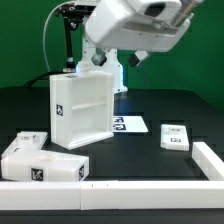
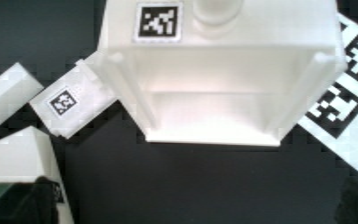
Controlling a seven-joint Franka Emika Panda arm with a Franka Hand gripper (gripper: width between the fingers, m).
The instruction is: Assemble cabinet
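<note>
The cabinet box [image 1: 80, 110] stands upright on the black table left of centre, its open shelved side toward the exterior view's right. In the wrist view I look down on it [image 2: 211, 85], with a tag on its top and one on its side wall [image 2: 62, 100]. A small tagged white panel [image 1: 176, 137] lies to the right. White tagged blocks [image 1: 40, 162] lie at the front left. My gripper [image 1: 112, 58] hangs above and to the right of the box. Its dark fingers [image 2: 23, 200] sit far apart with nothing between them [image 2: 197, 208].
The marker board [image 1: 128, 124] lies flat behind the box, and it also shows in the wrist view [image 2: 345, 100]. A white rail [image 1: 150, 186] runs along the front edge and up the right side. The robot base stands at the back.
</note>
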